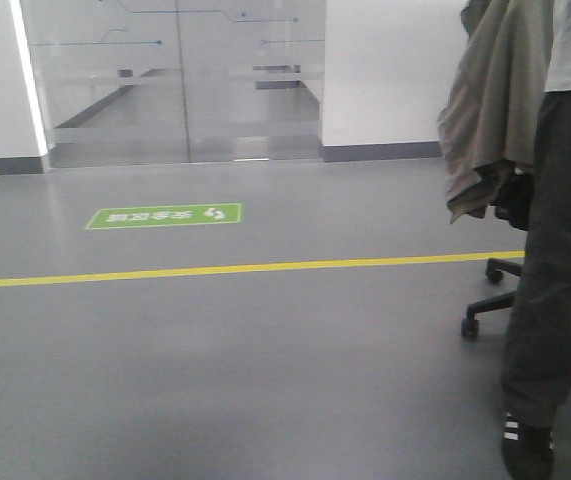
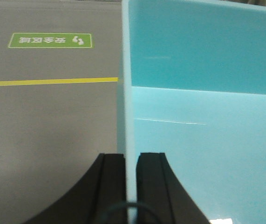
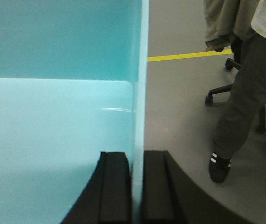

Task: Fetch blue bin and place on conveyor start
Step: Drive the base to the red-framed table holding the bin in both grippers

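Observation:
The pale aqua-blue bin (image 2: 202, 116) fills the right of the left wrist view and the left of the right wrist view (image 3: 58, 116). It hangs above the grey floor. My left gripper (image 2: 131, 156) is shut on the bin's left wall, one black finger (image 2: 112, 186) outside and one inside. My right gripper (image 3: 137, 154) is shut on the bin's right wall in the same way. The bin looks empty inside. The conveyor start is out of view. Neither gripper nor the bin shows in the front view.
A person (image 1: 555, 260) in dark trousers stands at the right beside a black wheeled office chair (image 1: 495, 300) with a coat over it. A yellow floor line (image 1: 235, 268) and a green floor sign (image 1: 163, 216) lie ahead. Frosted glass doors (image 1: 175, 80) stand beyond.

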{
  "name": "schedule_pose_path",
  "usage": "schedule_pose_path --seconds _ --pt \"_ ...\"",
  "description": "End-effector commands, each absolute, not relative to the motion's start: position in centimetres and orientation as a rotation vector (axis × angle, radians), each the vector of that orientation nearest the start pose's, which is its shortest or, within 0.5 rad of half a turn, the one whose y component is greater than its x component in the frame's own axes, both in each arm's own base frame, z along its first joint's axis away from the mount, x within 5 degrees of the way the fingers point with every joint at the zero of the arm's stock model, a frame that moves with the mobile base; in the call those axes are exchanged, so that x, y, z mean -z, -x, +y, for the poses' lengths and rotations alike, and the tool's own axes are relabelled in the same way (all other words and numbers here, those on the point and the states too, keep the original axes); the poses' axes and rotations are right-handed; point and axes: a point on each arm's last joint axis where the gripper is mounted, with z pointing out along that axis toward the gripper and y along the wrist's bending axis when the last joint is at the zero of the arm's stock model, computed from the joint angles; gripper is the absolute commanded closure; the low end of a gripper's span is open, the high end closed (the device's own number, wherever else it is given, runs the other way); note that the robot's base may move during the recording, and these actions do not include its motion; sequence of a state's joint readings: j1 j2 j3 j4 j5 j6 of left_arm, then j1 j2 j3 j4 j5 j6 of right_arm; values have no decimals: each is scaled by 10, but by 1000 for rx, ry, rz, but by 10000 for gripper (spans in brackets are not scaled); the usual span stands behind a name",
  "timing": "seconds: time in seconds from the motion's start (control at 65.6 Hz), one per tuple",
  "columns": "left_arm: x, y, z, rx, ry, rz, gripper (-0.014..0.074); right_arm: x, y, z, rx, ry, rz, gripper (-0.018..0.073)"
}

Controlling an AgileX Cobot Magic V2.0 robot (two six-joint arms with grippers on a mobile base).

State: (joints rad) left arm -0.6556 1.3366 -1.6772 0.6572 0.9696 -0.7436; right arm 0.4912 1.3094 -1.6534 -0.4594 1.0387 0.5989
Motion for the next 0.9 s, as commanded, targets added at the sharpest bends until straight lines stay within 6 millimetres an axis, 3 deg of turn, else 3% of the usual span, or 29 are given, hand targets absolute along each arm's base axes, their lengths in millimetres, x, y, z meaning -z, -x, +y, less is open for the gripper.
schedule_pose_path --seconds 0.0,0.885 --pt "-507 -234 -125 157 -7 1878 708 -494 -240 87 -86 -69 2026 721" --pt "-507 -234 -125 157 -7 1878 708 -494 -239 87 -83 -71 2032 721"
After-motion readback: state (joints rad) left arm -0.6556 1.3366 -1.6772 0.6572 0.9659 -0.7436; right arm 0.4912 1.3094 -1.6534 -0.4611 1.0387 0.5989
